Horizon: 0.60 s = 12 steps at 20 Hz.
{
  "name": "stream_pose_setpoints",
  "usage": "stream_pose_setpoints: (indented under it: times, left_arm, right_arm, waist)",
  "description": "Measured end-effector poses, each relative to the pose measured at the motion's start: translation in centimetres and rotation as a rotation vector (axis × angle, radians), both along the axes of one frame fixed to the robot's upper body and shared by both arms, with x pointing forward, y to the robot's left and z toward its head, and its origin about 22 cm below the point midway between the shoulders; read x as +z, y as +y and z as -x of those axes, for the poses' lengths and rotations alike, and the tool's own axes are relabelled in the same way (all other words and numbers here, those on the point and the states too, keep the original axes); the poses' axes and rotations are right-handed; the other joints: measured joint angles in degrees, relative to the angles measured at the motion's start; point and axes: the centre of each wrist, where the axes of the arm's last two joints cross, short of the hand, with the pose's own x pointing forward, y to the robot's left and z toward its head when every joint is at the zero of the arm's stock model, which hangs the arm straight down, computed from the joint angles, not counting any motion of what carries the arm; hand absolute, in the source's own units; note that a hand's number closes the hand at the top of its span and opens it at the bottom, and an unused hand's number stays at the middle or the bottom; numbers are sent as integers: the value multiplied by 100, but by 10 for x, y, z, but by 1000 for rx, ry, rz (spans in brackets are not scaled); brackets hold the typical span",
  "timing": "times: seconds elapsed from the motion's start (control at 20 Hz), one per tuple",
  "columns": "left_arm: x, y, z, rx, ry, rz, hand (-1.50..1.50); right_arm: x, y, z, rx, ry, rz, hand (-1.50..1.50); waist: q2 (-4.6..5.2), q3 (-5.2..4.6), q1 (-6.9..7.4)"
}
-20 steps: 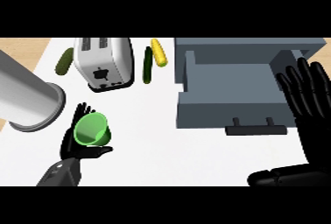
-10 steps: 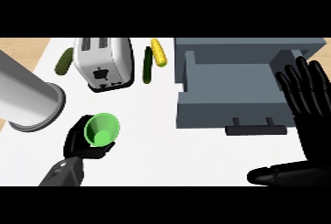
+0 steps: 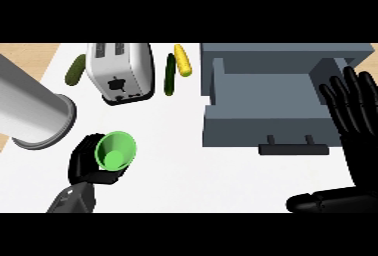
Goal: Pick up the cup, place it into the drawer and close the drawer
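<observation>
My left hand (image 3: 94, 165) curls around the green cup (image 3: 117, 150), held above the white tabletop (image 3: 192, 175) near the steel cylinder (image 3: 33, 112). I should carry it rightward, level, clearing the front wall of the open drawer (image 3: 269, 107) before lowering. My right hand (image 3: 358, 112) rests flat, fingers straight, beside the drawer.

A white worktop (image 3: 221, 175) fills most of the view, evenly lit. A silver toaster (image 3: 118, 72) stands on it near the far edge. To the toaster's left the white surface ends, and a strip of light wood (image 3: 26, 55) shows beyond it. A large grey metal cylinder (image 3: 29, 112) stands upright at the toaster's near left, its wider base on the white surface.
</observation>
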Motion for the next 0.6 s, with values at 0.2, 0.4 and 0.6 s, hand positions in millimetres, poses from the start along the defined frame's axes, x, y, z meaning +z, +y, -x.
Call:
stream_pose_setpoints:
  times: [0.2,0.4,0.6]
  left_arm:
    - [11,-1,-11,18,-59,-6,150]
    - [26,-11,-24,-22,-126,9,150]
    - [51,-27,-36,-99,-197,-8,150]
  right_arm:
    - [0,-4,1,-2,1,6,-150]
    - [1,2,0,-9,7,1,-150]
    - [2,0,1,-16,18,2,-150]
  waist:
    - [-4,2,6]
    - [-13,4,29]
    - [-28,9,62]
